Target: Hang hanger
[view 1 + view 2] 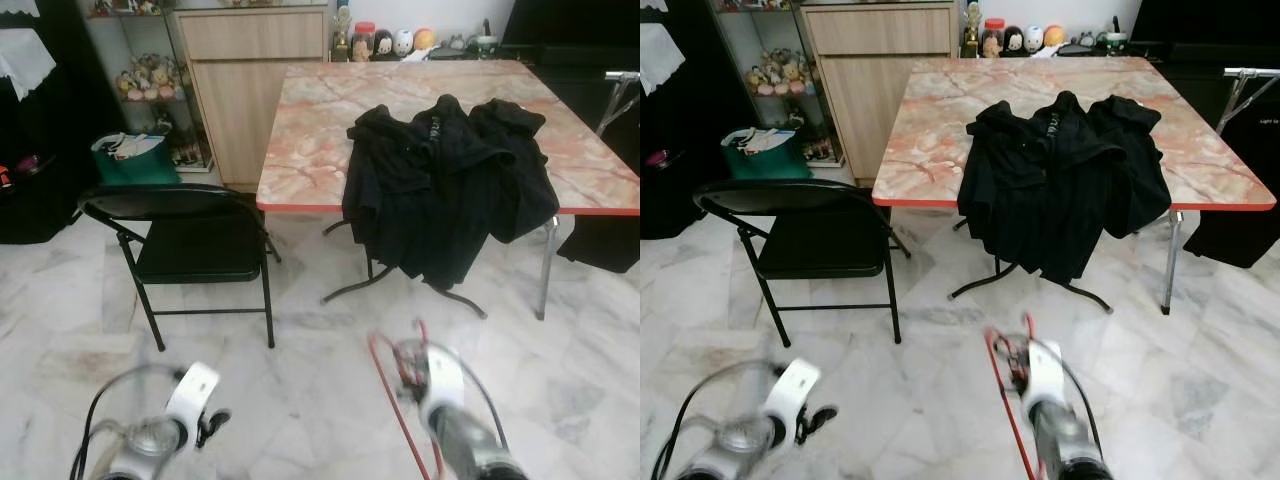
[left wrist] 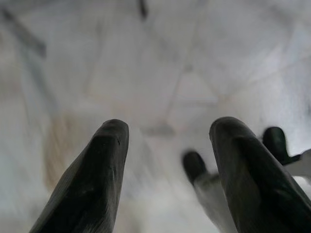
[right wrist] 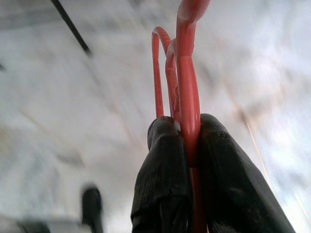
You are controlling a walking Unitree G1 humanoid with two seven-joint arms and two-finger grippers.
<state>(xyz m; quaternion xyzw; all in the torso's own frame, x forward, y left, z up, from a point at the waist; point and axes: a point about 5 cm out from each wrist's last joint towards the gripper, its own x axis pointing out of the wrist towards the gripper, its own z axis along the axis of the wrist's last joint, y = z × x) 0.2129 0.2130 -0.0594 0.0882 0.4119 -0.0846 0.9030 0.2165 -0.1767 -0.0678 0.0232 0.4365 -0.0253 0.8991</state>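
Gripping a red hanger (image 3: 188, 97) between closed fingers (image 3: 163, 165), right gripper (image 3: 188, 141) low at the right of the head views, above the marble floor (image 1: 300, 400); hanger wire (image 1: 395, 400) running down beside the silver arm, hook part rising past the fingertips; seen somewhat blurred in both head views. Hanging lower on the left, left gripper (image 2: 167, 141) with fingers (image 2: 97, 170) spread apart and nothing between them; pale floor tiles under it, also blurred.

Standing ahead, a table (image 1: 320, 130) with pink marble top and red edge; lying on its front part, a heap of black clothes (image 1: 445, 180), partly draped over the edge and hanging toward the floor; curved black legs visible under the heap, cannot tell to what they belong. Placed left of the table, a black folding chair (image 1: 190, 240), seat facing the camera, near the table corner but apart from it. Behind the chair, a green bag (image 1: 135, 160) with papers inside, just beside a wooden cabinet (image 1: 250, 80); small figurines (image 1: 385, 42) in a row beyond the far table edge; a metal rack end (image 1: 620, 85) at the far right.
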